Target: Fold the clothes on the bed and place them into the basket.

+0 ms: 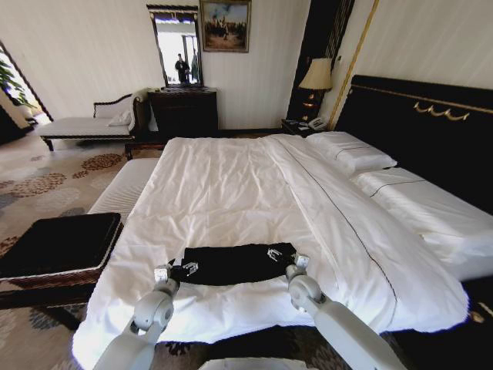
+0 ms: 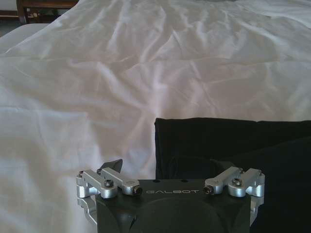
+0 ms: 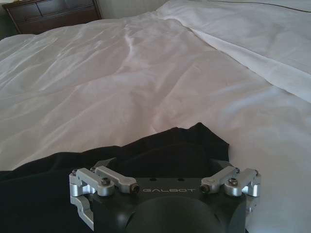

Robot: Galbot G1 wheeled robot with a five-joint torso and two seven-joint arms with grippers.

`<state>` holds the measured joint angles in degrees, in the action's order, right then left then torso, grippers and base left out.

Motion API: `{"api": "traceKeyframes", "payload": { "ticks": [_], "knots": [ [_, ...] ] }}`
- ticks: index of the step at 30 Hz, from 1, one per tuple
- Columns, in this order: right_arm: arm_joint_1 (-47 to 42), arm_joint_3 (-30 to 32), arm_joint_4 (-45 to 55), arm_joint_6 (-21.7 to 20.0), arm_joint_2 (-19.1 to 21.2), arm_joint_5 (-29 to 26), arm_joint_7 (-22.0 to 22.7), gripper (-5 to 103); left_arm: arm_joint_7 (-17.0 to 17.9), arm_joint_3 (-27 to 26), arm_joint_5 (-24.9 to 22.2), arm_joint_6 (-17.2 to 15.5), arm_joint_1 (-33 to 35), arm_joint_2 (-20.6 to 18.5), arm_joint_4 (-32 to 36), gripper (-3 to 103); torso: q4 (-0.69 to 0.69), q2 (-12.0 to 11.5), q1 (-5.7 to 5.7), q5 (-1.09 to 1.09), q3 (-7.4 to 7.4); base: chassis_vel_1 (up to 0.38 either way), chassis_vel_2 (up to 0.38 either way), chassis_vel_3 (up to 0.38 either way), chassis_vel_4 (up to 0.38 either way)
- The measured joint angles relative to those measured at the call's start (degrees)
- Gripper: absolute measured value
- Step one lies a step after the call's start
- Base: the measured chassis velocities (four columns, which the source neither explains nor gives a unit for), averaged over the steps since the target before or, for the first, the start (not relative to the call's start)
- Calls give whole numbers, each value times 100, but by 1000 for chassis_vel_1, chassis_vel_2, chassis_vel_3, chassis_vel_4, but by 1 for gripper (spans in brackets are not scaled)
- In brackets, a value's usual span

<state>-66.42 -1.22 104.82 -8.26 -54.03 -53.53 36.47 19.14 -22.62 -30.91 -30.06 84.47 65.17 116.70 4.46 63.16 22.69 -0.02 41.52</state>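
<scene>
Here, a black T-shirt lies folded into a flat band on the near side of a wide white bed. No lettering on the shirt is readable. The left gripper sits at the band's left end, with the cloth edge just inside its spread fingers. The right gripper sits at the right end, fingers spread over the fabric. Neither one actually grips the cloth. Each gripper body carries the word "GALBOT" in the wrist views. Well to the left of the left gripper, beside the bed, stands a black tray-like basket on dark wooden legs.
</scene>
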Motion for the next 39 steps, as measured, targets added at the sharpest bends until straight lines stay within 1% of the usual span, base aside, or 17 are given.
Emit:
{"api": "traceKeyframes", "payload": {
  "ticks": [1, 4, 7, 8, 11, 15, 17, 20, 21, 24, 27, 30, 32, 34, 35, 37, 39],
  "knots": [
    [-95, 17, 91, -13, 45, -15, 39, 100, 27, -14, 0, -70, 74, -34, 80, 100, 0, 0, 0, 1, 0, 0, 0, 0, 0],
    [-756, 147, 837, -131, 387, -94, 331, 100, 311, -137, -91, -577, 551, -280, 520, 100, 1, 0, -1, 3, 0, 0, 0, 0, 0],
    [-945, 228, 1131, -170, 509, -118, 421, 100, 409, -195, -176, -705, 681, -378, 646, 100, 1, 0, -1, 3, 0, 0, 0, 0, 0],
    [-1111, 381, 1477, -209, 647, -172, 503, 100, 531, -295, -337, -832, 808, -509, 817, 100, 0, 0, -1, 1, 0, 0, 0, 0, 0],
    [-1176, 619, 1795, -229, 762, -240, 535, 100, 611, -424, -572, -909, 848, -620, 1048, 100, 0, 1, -1, 1, 0, 0, 0, 0, 0],
    [-1028, 905, 1939, -207, 749, -302, 445, 100, 527, -580, -888, -785, 675, -628, 1283, 100, 0, 1, -1, 1, 0, 0, 0, 0, 0],
    [-550, 920, 1571, -87, 518, -348, 140, 100, 190, -522, -967, -397, 253, -433, 1192, 100, 1, 1, -1, 3, 0, 0, 0, 0, 0],
    [38, 520, 762, -3, 190, -380, -55, 100, 27, -230, -702, -210, -112, -120, 549, 100, -1, 0, 1, 3, 2, 0, 0, 0, 0],
    [38, 520, 762, -3, 190, -380, -55, 100, 27, -230, -702, -210, -112, -120, 549, 100, -1, 0, 1, 3, 2, 0, 0, 0, 0],
    [314, 151, 38, 57, -88, -210, -177, 100, -48, 8, -228, -10, -136, 136, -59, 100, -2, -2, 3, 2, 3, 0, 0, 0, 0],
    [274, 21, -161, 76, -148, -95, -190, 100, -84, 96, 8, 73, 64, 130, -121, 100, -1, -2, 2, 3, 2, 0, 0, 0, 0],
    [68, 3, -61, 30, -88, -65, -70, 100, -90, 96, 77, 77, 282, 62, 10, 100, -1, -1, 1, 2, 2, 0, 0, 0, 0],
    [-272, 42, 209, -117, 43, -61, 286, 100, -45, 2, 77, 24, 475, -53, 211, 100, 0, -1, 0, 3, 0, 0, 0, 0, 0],
    [-659, 179, 497, -204, 190, -68, 557, 100, 95, -123, 15, -162, 637, -180, 369, 100, 1, -1, 0, 2, 0, 0, 0, 0, 0],
    [-659, 179, 497, -204, 190, -68, 557, 100, 95, -123, 15, -162, 637, -180, 369, 100, 1, -1, 0, 2, 0, 0, 0, 0, 0],
    [-1056, 461, 870, -238, 301, -112, 756, 100, 273, -283, -134, -385, 751, -348, 464, 100, 2, -1, 0, 4, 0, 0, 0, 0, 0],
    [-1222, 667, 1125, -249, 357, -190, 852, 100, 339, -371, -208, -463, 786, -443, 451, 100, 2, 0, -1, 2, 0, 0, 0, 0, 0]
  ]
}}
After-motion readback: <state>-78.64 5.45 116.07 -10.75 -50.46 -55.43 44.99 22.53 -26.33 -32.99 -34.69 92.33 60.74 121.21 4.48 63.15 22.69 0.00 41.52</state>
